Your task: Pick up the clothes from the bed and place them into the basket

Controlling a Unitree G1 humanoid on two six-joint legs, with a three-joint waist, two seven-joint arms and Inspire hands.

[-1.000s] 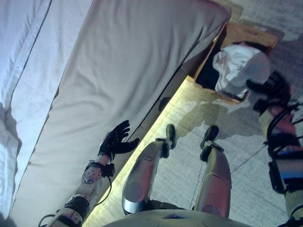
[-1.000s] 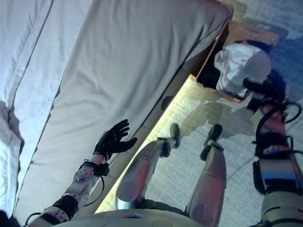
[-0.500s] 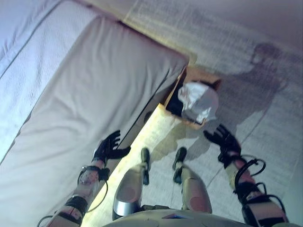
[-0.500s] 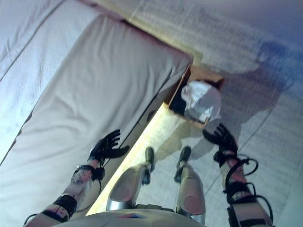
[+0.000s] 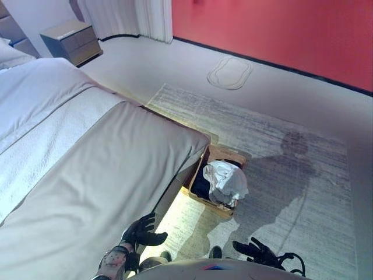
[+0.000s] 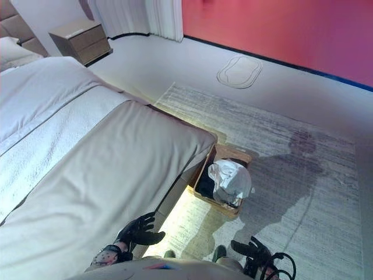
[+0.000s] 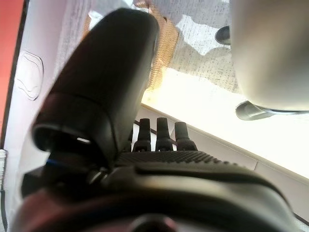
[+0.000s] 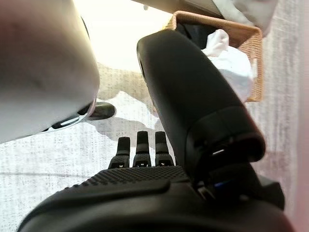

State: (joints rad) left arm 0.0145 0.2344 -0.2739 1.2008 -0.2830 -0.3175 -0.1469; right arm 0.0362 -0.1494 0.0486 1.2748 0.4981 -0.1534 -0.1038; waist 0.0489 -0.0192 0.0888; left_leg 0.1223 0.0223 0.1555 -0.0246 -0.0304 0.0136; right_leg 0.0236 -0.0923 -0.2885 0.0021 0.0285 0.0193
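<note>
Beside bed (image 5: 105,169), basket (image 5: 205,199) holds crumpled white garment (image 5: 227,181), long axis unclear.

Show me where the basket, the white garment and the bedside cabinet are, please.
basket (image 5: 216,153): left eye view, far rim.
white garment (image 5: 227,179): left eye view, middle of the crumpled cloth in the basket.
bedside cabinet (image 6: 80,40): right eye view, drawer front.
</note>
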